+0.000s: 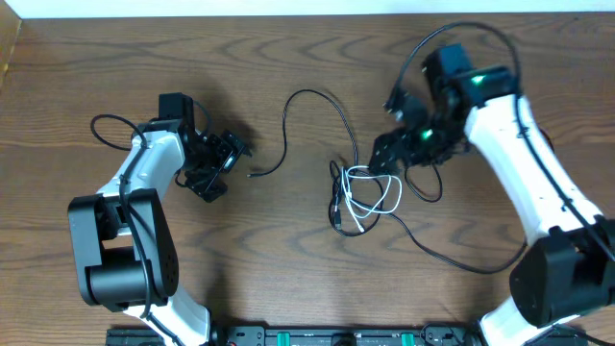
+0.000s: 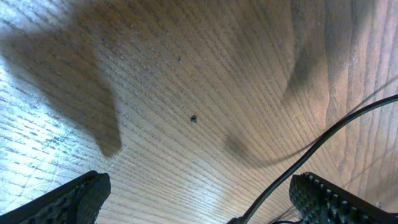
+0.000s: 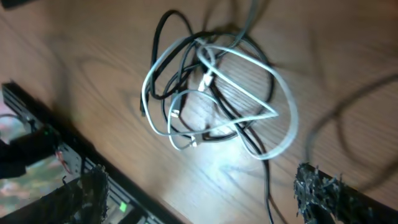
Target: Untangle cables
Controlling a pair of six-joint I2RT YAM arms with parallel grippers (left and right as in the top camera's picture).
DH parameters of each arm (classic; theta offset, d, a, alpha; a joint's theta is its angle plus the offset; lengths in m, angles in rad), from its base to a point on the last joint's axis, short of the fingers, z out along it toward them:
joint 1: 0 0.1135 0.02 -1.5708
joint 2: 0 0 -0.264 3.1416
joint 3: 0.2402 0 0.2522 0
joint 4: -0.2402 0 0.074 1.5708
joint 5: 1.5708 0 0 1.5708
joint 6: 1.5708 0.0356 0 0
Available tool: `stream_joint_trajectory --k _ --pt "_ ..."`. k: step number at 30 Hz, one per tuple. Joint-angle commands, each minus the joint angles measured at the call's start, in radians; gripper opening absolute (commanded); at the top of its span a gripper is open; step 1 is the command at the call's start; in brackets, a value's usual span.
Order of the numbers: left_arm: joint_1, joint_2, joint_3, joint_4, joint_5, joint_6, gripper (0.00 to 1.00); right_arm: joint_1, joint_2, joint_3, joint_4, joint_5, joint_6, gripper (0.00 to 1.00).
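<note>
Left end effector and right end effector both wide open, empty.

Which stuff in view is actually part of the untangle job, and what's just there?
Job:
- black cable
- white cable, looped up with the black one

Just there:
- wooden table
- arm wiring
- equipment rail at the near edge

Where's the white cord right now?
In the overhead view the white cord lies looped on the table a bit right of middle, tangled with the black cord, just beside the open right gripper.
</note>
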Motion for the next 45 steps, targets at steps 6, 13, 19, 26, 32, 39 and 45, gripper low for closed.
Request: stream_joint_trajectory --k 6,13,19,26,32,39,45 --pt "0.003 0.01 -0.006 -0.004 -0.014 0.009 0.98 0.143 0.001 -0.185 0.216 0.066 -0.06 0.86" --pt "0.003 0.01 -0.006 -0.004 -0.014 0.009 0.98 0.249 0.001 -0.327 0.415 0.139 -0.059 0.83" --pt "0.003 0.01 -0.006 -0.004 -0.014 0.009 0.98 0.305 0.001 -0.43 0.542 0.177 -0.059 0.59" --pt "0.003 0.01 -0.006 -0.004 -0.014 0.01 0.98 0.304 -0.003 -0.417 0.537 0.227 -0.023 0.01" --pt "0.003 0.01 -0.006 -0.004 -0.014 0.01 0.98 0.297 -0.06 -0.28 0.422 0.187 -0.023 0.01" --pt "0.003 0.01 -0.006 -0.004 -0.014 0.01 0.98 0.298 -0.229 -0.132 0.395 0.187 -0.07 0.01" --pt "0.003 0.01 -0.006 -0.004 -0.014 0.009 0.98 0.298 -0.417 -0.112 0.521 0.199 -0.079 0.01"
